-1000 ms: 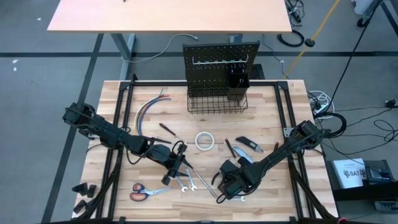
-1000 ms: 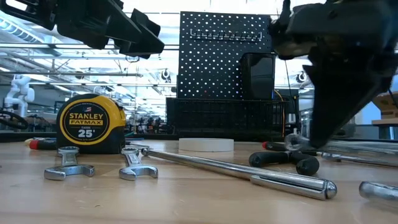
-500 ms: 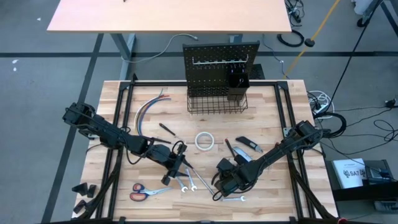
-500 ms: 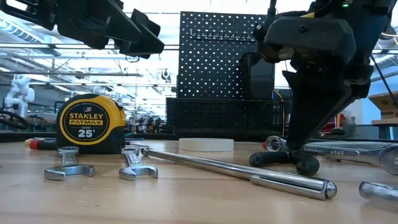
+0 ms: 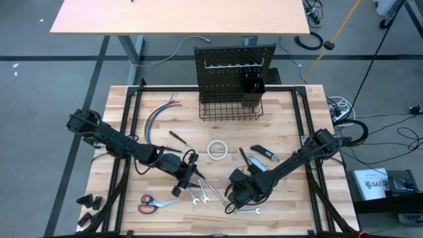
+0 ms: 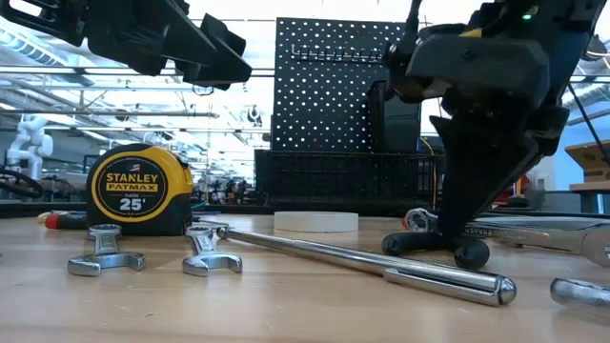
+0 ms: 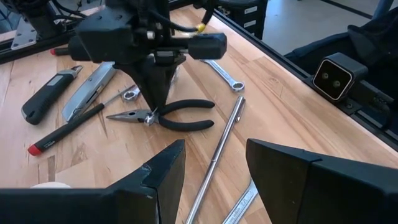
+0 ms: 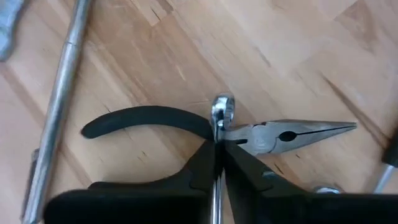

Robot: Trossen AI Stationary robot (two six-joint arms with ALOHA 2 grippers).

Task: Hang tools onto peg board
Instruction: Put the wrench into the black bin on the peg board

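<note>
Gripping a thin wrench [image 8: 220, 118] edge-on, right gripper [image 8: 219, 163] pinches it directly over the pliers [image 8: 261, 135]. Narrow hold may let it twist, slip and snag. Left gripper [image 7: 211, 168] hovers open.

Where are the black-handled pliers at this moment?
The pliers lie flat on the table's front right part, under the right gripper, beside the long silver rod.

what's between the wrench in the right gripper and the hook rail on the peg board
Nothing upright before the board. The right gripper holds the wrench low over the pliers. A tape roll lies flat along the way and lifting should clear it. The wire basket juts out just below the hook rail.
</note>
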